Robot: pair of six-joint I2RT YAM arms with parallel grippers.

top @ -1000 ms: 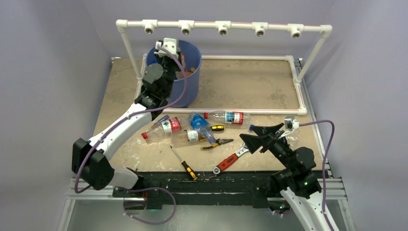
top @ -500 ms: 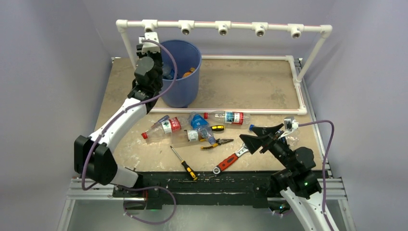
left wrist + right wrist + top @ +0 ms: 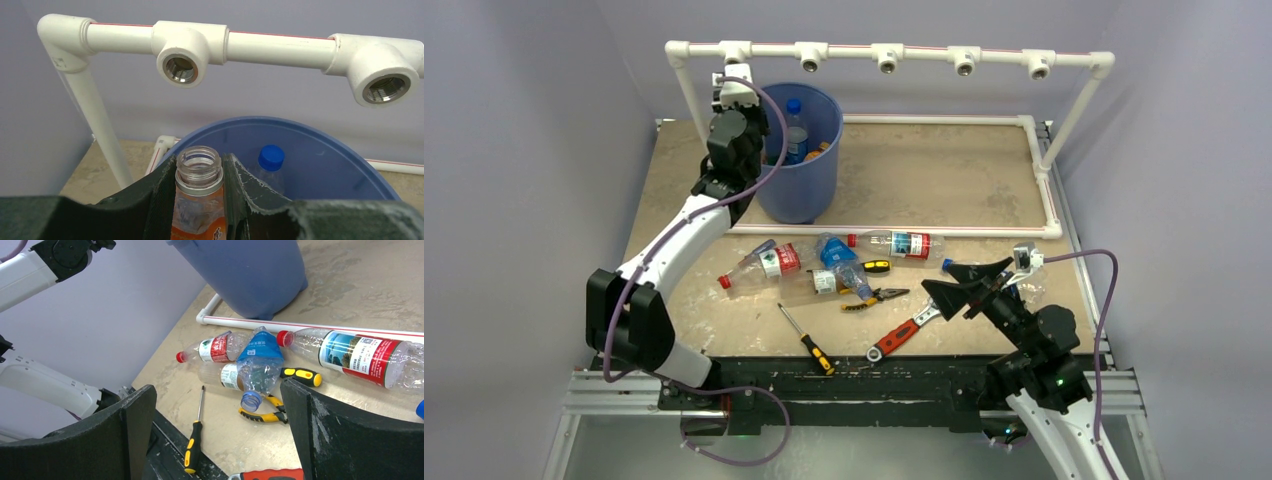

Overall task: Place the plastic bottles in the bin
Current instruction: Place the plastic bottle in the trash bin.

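My left gripper (image 3: 199, 175) is shut on the neck of an uncapped clear bottle with an orange label (image 3: 197, 212), held upright at the near left rim of the blue bin (image 3: 325, 150). Inside the bin stands a blue-capped bottle (image 3: 271, 157). More plastic bottles lie on the table, among them a red-capped one (image 3: 215, 347), a crushed blue-labelled one (image 3: 260, 357) and a long one with a red and white label (image 3: 360, 355). At the table's front right my right gripper (image 3: 217, 390) hangs open above them, holding nothing.
A white pipe frame (image 3: 884, 55) runs just behind and above the bin (image 3: 819, 180), close to the left gripper. A long screwdriver (image 3: 806, 338), yellow-handled pliers (image 3: 874, 297), a short screwdriver (image 3: 876, 266) and a red-handled wrench (image 3: 902, 332) lie among the bottles.
The left arm has swung from over the bin's mouth to its left rim and come down a little, uncovering the blue-capped bottle inside. The right arm has not moved.
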